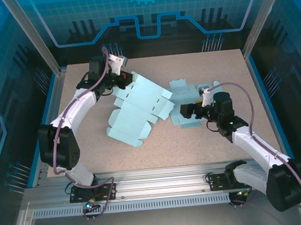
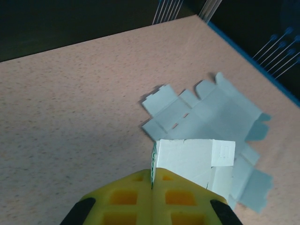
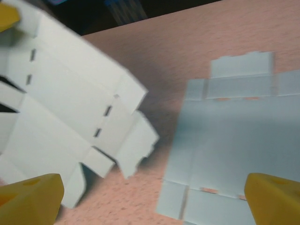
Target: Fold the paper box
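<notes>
Pinching the far-left edge of the pale blue paper box blank (image 1: 137, 106), the left gripper (image 1: 122, 78) is clamping it between fully closed yellow fingers (image 2: 122, 197). One white panel is standing up just ahead of them in the left wrist view. The blank is lying half raised across the middle-left of the table (image 1: 169, 147), with its far side lifted and its near flaps resting on the surface.

The right gripper (image 1: 191, 109) is hovering with its jaws spread wide and nothing between them. It is sitting over the near edge of a second blank (image 1: 183, 95), which is lying flat just to the right of the first. The two sheets are coming very close along their facing edges, but whether they are overlapping I cannot tell.

Several things are looking risky from here:
- **Weak grip:** the hold is only a thin pinch at the rim of light card, so a pull on the sagging sheet could make it slip free or tear at the small slots along its fold lines.
- **Wrong sheet:** closing lower down, the right claw may be catching the flat sheet rather than the one being folded.
- **Disturbed neighbour:** dragging the raised blank sideways could shove that sheet along or snag its tabs.
- **Bad crease:** pressing a panel without support underneath may bend it off its scored line.
</notes>
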